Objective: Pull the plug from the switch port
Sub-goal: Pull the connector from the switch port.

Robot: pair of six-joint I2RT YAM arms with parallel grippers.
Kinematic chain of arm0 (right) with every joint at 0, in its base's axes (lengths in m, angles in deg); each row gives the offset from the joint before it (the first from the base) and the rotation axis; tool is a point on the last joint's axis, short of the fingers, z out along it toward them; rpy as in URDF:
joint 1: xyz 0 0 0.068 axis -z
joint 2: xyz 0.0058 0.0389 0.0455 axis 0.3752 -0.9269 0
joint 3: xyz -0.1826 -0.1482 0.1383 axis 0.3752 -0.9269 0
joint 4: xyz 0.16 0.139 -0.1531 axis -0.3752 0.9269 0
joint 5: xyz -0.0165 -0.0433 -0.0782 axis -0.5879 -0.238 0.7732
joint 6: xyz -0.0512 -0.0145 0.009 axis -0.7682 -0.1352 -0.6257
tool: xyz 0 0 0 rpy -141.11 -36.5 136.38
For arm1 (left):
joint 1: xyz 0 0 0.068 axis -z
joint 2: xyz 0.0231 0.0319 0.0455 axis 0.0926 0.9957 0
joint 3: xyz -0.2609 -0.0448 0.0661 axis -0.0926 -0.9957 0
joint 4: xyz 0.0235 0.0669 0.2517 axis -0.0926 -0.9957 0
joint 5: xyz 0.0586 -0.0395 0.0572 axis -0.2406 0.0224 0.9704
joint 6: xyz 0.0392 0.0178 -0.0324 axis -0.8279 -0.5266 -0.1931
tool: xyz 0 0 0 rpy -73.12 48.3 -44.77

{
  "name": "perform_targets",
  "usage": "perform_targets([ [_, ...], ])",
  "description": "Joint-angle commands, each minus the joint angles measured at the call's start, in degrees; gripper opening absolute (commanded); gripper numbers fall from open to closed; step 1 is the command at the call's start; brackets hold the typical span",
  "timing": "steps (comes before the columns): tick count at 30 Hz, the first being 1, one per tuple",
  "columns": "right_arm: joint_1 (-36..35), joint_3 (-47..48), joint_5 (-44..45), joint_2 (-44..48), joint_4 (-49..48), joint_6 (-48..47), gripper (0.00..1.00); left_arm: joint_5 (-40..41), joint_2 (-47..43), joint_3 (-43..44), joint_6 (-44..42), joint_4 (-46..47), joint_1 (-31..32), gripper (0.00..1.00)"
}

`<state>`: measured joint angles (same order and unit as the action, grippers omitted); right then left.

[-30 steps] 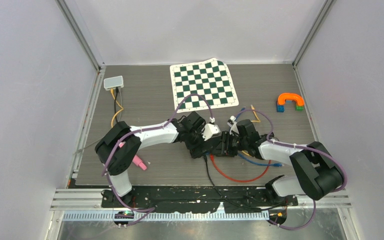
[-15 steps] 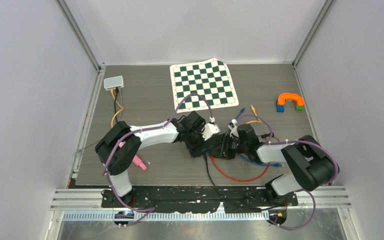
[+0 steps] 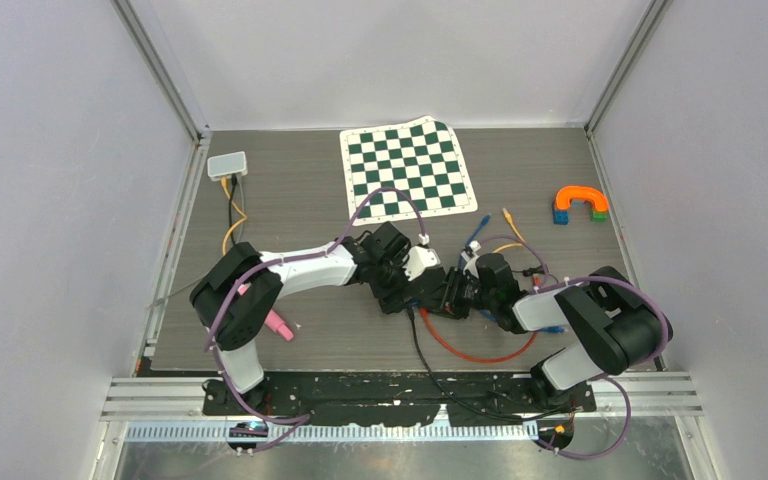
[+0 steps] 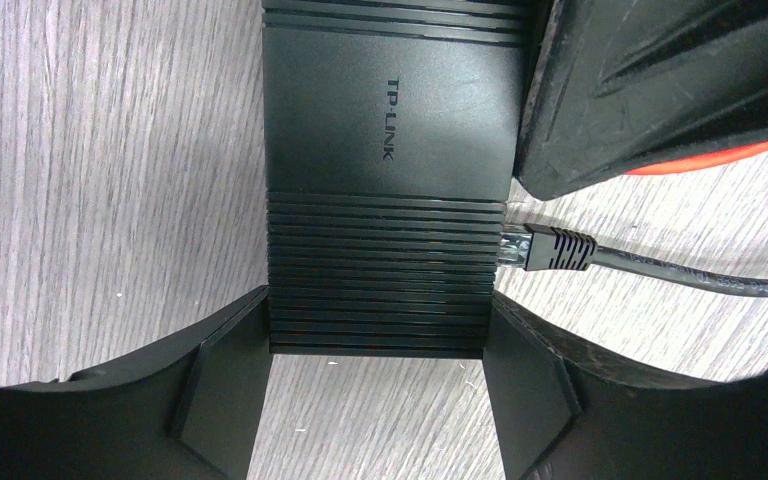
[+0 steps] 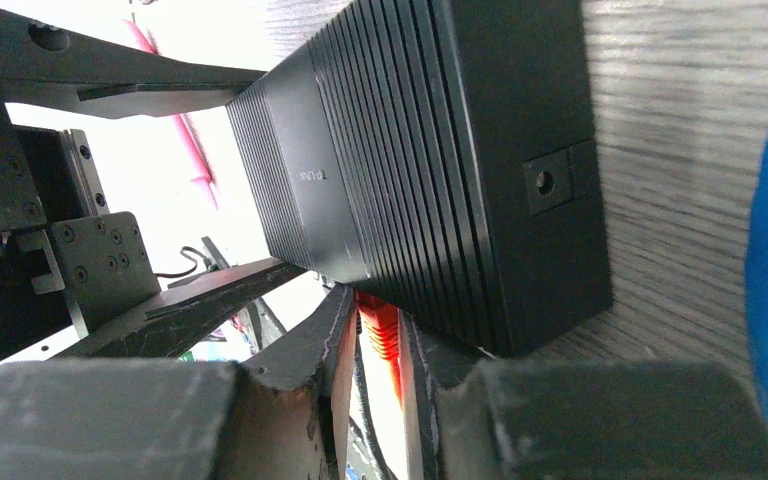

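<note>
Bases of the two arms stand at the near edge of the table (image 3: 300,200), with a pink object (image 3: 278,325) lying near the left one, well to the left of the switch (image 4: 390,130).

Between the bases and the switch, a red cable (image 3: 480,352) curves in a loop on the wood. A black cable (image 3: 417,340) runs from the near edge up to the switch.

The switch, a flat black ribbed box, lies at mid-table with both arms reaching inward to it.

Left gripper (image 4: 377,340): one finger lies flush against each long side of the switch at its near end, grasping the housing.

On the switch's port side, a black plug (image 4: 550,250) sits in its port, its lead trailing away over the table.

Farther along that same side is the red plug (image 5: 378,318), the task's thing, lying against the switch.

Right gripper (image 5: 380,335): its two fingers are drawn in narrowly, one on either side of the red plug. Whether they actually clench it cannot be told.

A blue cable (image 3: 555,328) lies to the right of the switch, under the right arm.

Just beyond the switch, loose blue and yellow cable ends (image 3: 490,222) rest on the table.

Farther back, directly behind the switch, lies a green-and-white checkered mat (image 3: 407,168).

Far left of the switch is a small white box (image 3: 227,165) with a yellow cable (image 3: 232,225) leading from it.

Far right of the switch, an orange arch (image 3: 580,197) stands on a blue and a green block.
</note>
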<state>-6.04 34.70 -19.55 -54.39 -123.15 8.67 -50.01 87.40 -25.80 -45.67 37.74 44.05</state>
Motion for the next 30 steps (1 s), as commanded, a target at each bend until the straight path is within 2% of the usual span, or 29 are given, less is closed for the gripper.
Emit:
perform_targets([
  [1,0.0,-0.8,5.8,1.5,1.5,-0.5,0.22,-3.4,-0.9,-1.4,1.7,-1.3,0.6,0.72],
  [3,0.0,-0.8,6.0,2.2,2.2,-0.7,0.23,-3.3,-1.0,-1.4,1.7,-1.2,0.6,0.72],
  [8,-0.1,-1.1,6.9,3.0,3.1,-0.8,0.4,-3.3,-1.2,-1.3,2.0,-1.2,0.6,0.71],
  [10,-0.1,-1.0,7.5,2.8,3.2,-0.8,0.42,-3.5,-1.6,-1.4,2.4,-0.9,0.6,0.71],
  [13,0.0,-0.7,7.8,2.0,3.0,-0.6,0.41,-3.9,-1.9,-1.6,2.9,-0.5,0.6,0.7],
  [22,-0.1,-0.6,7.3,2.4,3.4,-1.6,0.21,-4.0,-2.1,-2.3,3.2,-0.2,0.6,0.69],
  [26,-0.2,-0.2,7.2,3.9,6.0,-3.1,0.23,-4.2,-2.0,-2.7,3.4,0.2,0.6,0.68],
  [30,-0.1,-0.2,8.3,6.0,8.8,-4.5,0.35,-4.5,-1.8,-2.9,3.4,0.3,0.7,0.68],
])
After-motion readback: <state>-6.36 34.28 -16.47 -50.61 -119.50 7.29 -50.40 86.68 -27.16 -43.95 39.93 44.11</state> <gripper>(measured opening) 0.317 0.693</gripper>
